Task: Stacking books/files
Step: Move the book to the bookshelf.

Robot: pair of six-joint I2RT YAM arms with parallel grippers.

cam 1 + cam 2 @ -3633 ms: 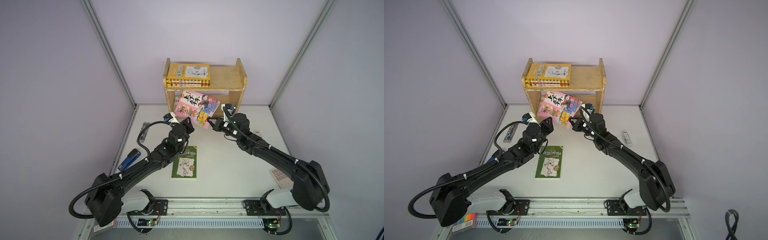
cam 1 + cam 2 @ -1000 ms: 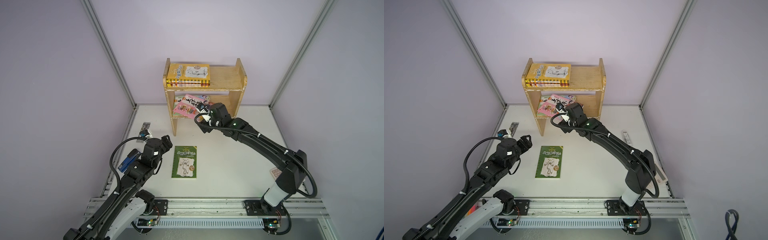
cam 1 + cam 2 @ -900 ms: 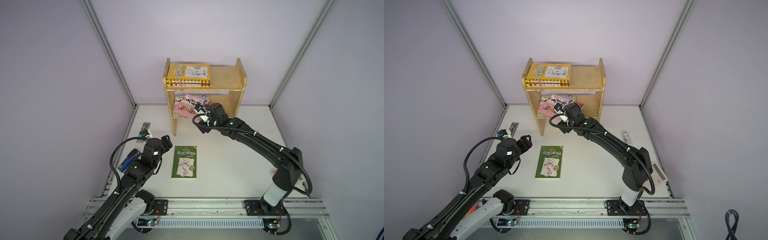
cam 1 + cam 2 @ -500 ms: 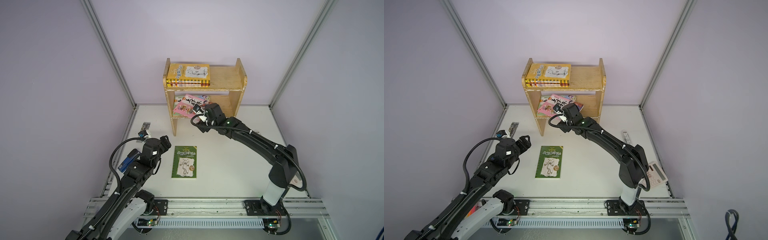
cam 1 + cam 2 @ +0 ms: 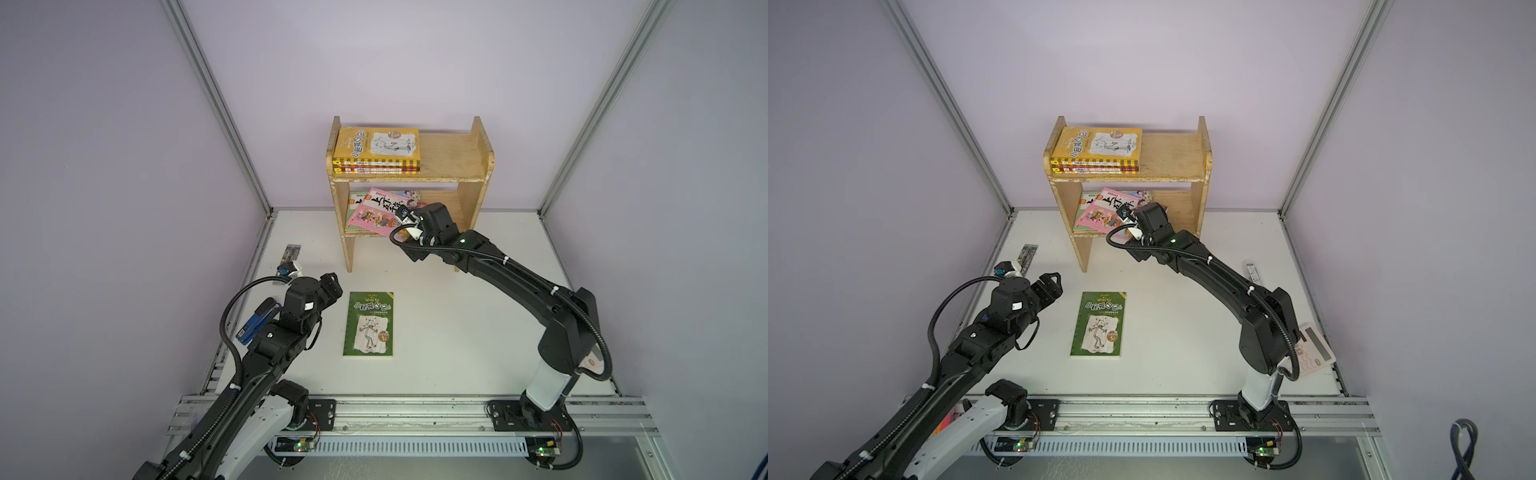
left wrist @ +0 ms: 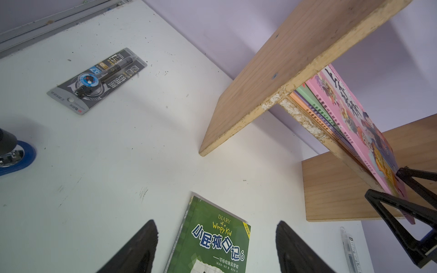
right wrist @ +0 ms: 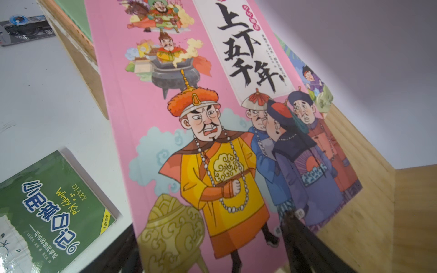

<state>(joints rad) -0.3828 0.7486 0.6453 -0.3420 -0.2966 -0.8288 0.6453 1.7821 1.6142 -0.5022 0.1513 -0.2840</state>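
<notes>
Reaching into the shelf (image 5: 409, 178).
Straddles pink book (image 7: 189, 141), right gripper (image 6: 383, 183) spread; holds left gripper (image 6: 215, 223) spread before shelf.

Green paperback (image 5: 369, 324) with a stick-boy sketch is lying flat, cover up, on the tabletop (image 5: 457, 353). Yellow paperback (image 5: 376, 143) is topping a flat stack of red-spined books (image 5: 374, 169) on the upper shelf (image 5: 449, 153). Pink cartoon book (image 5: 374, 212) is resting askew on thin green, purple and orange books (image 6: 314, 111) on the lower shelf (image 5: 446, 199), overhanging its front edge.
</notes>
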